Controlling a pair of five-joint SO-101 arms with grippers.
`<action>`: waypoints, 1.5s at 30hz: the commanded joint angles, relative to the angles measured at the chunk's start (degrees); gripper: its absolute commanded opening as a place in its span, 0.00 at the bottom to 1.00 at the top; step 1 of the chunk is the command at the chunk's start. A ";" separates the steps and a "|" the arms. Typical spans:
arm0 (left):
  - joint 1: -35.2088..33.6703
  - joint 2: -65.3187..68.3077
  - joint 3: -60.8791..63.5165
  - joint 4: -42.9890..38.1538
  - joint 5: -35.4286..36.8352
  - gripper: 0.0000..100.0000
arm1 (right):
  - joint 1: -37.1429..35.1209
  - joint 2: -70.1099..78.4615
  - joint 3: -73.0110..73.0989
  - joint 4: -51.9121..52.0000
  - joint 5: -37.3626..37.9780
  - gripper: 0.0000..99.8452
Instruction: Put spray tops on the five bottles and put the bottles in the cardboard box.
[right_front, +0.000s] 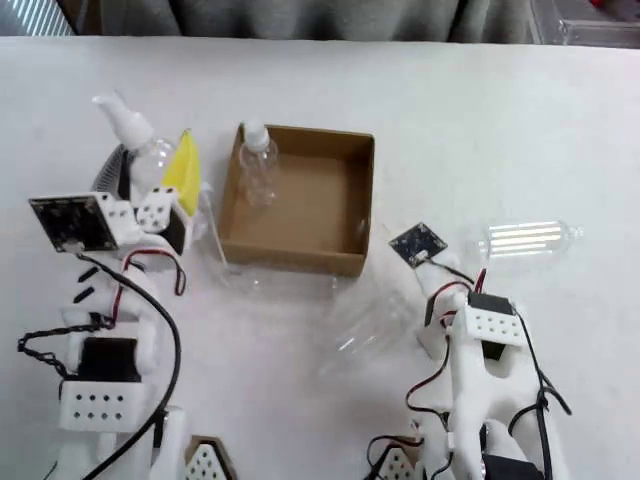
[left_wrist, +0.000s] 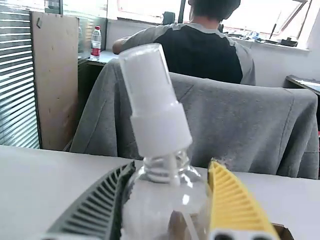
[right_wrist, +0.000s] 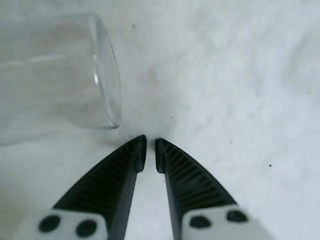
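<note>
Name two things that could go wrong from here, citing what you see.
1. The left claw holds a capped bottle beside the cardboard box; it might slip or clip the box wall.
2. The right claw, shut, sits next to a lying bottle; a nudge could roll it away.

No legible text or labels anywhere

The bottle (left_wrist: 160, 205) runs off the edge between the fingers (left_wrist: 95, 212).
</note>
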 joint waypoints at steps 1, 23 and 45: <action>4.09 0.04 4.48 -10.81 0.26 0.02 | 0.48 -1.36 -0.09 -1.27 -0.62 0.02; 10.07 19.12 6.15 -34.55 -3.25 0.02 | 0.40 -1.19 0.09 -1.36 -0.70 0.02; 10.42 62.64 5.71 -79.47 -3.34 0.02 | 0.13 -0.84 0.09 -2.15 -0.26 0.02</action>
